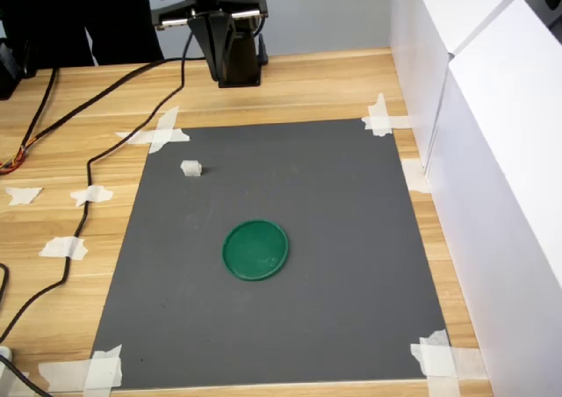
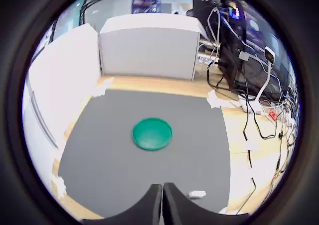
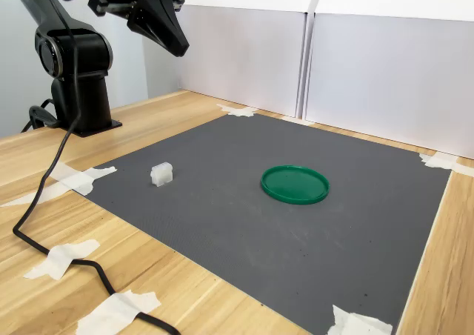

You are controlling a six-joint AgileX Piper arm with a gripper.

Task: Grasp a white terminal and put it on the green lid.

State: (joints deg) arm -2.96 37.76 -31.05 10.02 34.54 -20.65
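One white terminal (image 1: 190, 168) and one green lid (image 1: 255, 249) are lying on a single dark grey mat (image 1: 351, 239), which is taped at its corners to a wooden table (image 1: 307, 85). One black arm base (image 3: 78, 75) is standing on the wood beyond the mat, and one black cable (image 1: 132, 142) is trailing across the table at the first exterior view's left. White panels (image 3: 370, 75) are closing off two sides of the work area.

The white terminal is showing as a tiny whitish, slightly translucent block with a ridged top, sitting upright in the mat's upper left in the first exterior view and at left of centre in the second exterior view (image 3: 161, 173). It is resting well apart from the lid, near the mat's edge. In the wrist view it is appearing as a small pale piece (image 2: 197, 194) low in the frame, just beside the finger tips.

The green lid is lying flat near the mat's middle, a dark-green disc with a slightly raised rim, seen in the second exterior view (image 3: 295, 184) at centre and in the wrist view (image 2: 152, 133) at centre.

The gripper (image 3: 178, 47) is hanging high in the upper left of the second exterior view, above the table and clear of everything. In the wrist view its two dark fingers (image 2: 149, 205) are pressing together with only a hairline between them, holding nothing and touching nothing.
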